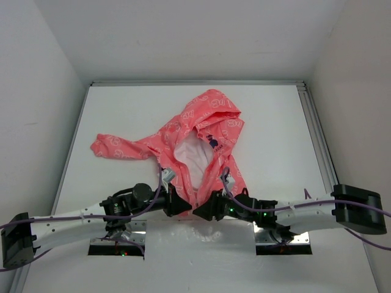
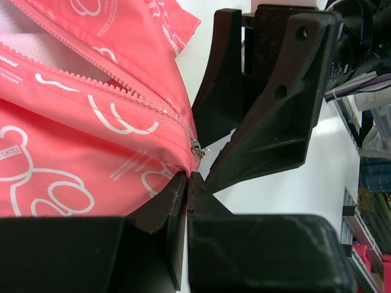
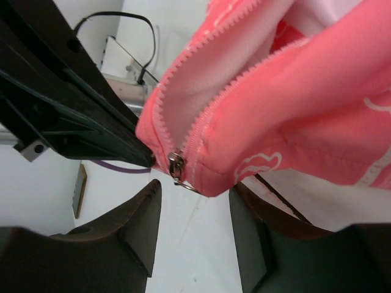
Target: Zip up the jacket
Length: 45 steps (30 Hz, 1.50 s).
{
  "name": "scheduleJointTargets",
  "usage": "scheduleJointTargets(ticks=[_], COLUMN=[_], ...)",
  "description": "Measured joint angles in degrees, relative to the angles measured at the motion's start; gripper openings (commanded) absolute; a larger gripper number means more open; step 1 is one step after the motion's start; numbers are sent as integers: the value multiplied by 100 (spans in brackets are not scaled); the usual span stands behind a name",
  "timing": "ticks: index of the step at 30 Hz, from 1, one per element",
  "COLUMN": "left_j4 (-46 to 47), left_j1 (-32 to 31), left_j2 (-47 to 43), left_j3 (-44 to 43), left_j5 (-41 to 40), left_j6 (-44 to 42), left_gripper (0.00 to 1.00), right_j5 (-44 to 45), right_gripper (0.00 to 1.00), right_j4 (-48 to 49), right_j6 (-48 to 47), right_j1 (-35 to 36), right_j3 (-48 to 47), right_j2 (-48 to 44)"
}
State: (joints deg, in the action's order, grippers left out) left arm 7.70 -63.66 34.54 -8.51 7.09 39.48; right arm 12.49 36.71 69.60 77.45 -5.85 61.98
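The coral-pink jacket (image 1: 201, 131) lies flat on the white table, hood far, hem near, its front open over white lining. My left gripper (image 1: 181, 206) is shut on the hem's bottom corner; in the left wrist view its gripper (image 2: 187, 180) pinches pink fabric (image 2: 91, 122) just below the metal zipper slider (image 2: 197, 148). My right gripper (image 1: 204, 210) is open right beside it. In the right wrist view the gripper (image 3: 195, 192) stands just under the slider (image 3: 176, 165) and the lifted hem (image 3: 305, 122), not touching them.
The two grippers nearly touch at the hem; the right one fills the left wrist view (image 2: 263, 104). A metal rail (image 1: 317, 134) runs along the table's right edge. White walls close in the table. Arm base mounts (image 1: 116, 244) sit at the near edge.
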Motion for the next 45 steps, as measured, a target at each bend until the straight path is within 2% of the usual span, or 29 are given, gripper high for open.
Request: scheduleJointTargets(ticks=[13, 15, 18, 23, 25, 29, 30, 31, 32, 45], left_j4=[33, 39, 46, 61, 59, 57, 55, 48, 44, -4], left_j1=[0, 0, 0, 0, 0, 0, 0, 0, 0, 0], left_j2=[42, 44, 55, 61, 61, 66, 74, 83, 87, 103], left_j3=[9, 20, 24, 39, 39, 39, 39, 39, 42, 74], left_j5=[52, 50, 52, 48, 48, 37, 39, 42, 44, 70], left_j6=[2, 4, 2, 0, -2, -11, -20, -20, -20, -125], left_gripper=[0, 0, 0, 0, 0, 0, 0, 0, 0, 0], right_j5=[92, 79, 76, 44, 11, -87, -107, -140, -181, -782], right_gripper=[35, 34, 27, 25, 17, 12, 6, 6, 0, 0], right_j4=[232, 192, 101, -256, -433, -811, -861, -944, -1019, -1784], right_j6=[-11, -2, 50, 144, 166, 229, 245, 245, 269, 223], right_j1=[0, 0, 0, 0, 0, 0, 0, 0, -2, -2], right_j3=[0, 0, 0, -79, -160, -374, -398, -433, -468, -1196], right_j2=[122, 105, 22, -92, -94, -94, -94, -94, -94, -149])
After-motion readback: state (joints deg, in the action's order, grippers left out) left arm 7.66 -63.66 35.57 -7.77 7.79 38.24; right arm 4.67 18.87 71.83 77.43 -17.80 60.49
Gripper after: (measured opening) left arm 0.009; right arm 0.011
